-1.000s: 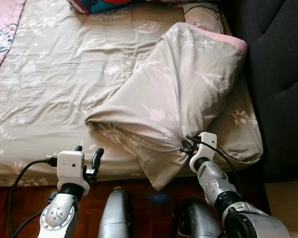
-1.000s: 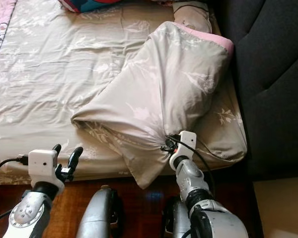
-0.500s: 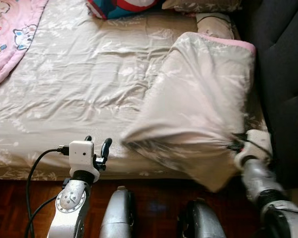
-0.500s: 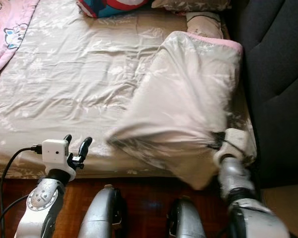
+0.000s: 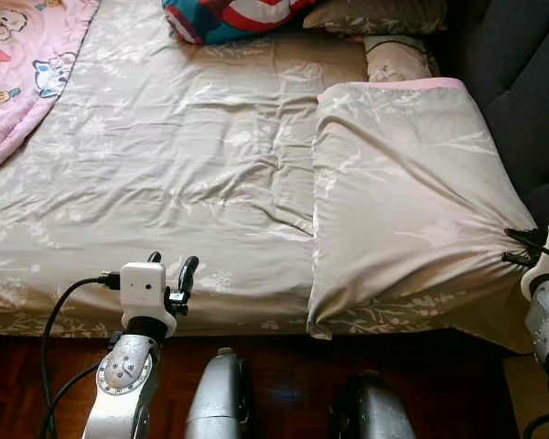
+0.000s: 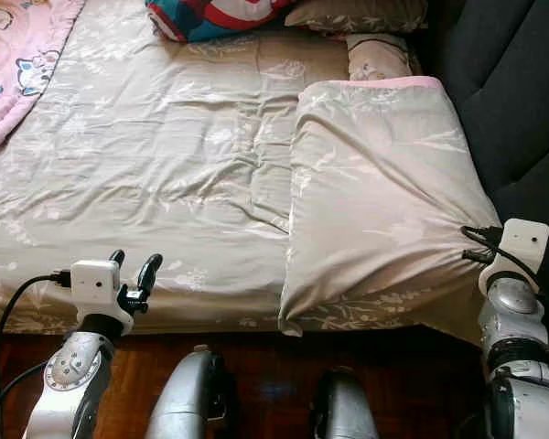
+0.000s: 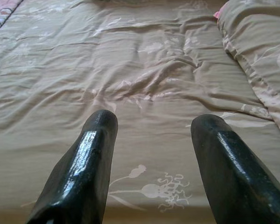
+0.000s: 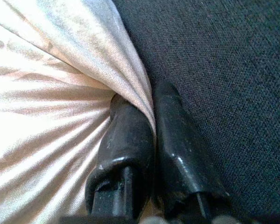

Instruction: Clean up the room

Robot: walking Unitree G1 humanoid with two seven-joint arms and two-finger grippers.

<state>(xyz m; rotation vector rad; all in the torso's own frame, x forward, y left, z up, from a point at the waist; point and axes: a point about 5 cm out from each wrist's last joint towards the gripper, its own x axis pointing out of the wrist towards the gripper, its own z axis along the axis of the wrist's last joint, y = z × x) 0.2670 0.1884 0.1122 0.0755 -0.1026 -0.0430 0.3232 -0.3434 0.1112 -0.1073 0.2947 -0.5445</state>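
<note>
A grey-beige floral quilt (image 5: 403,192) with a pink lining lies folded flat over the right side of the bed (image 5: 165,165). My right gripper (image 5: 514,249) is shut on the quilt's bunched near-right corner, next to the dark headboard. In the right wrist view the black fingers (image 8: 126,135) pinch the pale quilt (image 8: 46,102) tight. My left gripper (image 5: 172,265) stands open above the bed's front edge, holding nothing. The left wrist view has its fingertips (image 7: 100,126) spread over the wrinkled sheet (image 7: 144,70).
A pink cartoon blanket (image 5: 18,64) lies at the bed's far left. A colourful pillow (image 5: 229,16) and two floral pillows (image 5: 384,18) sit at the back. The dark padded headboard (image 5: 522,64) runs along the right. Dark wooden floor (image 5: 284,384) lies below the bed.
My right gripper has pulled the quilt's corner to the right, and the bunched, slanting quilt now lies spread flat along the bed's right side. The left gripper stays open at the front edge.
</note>
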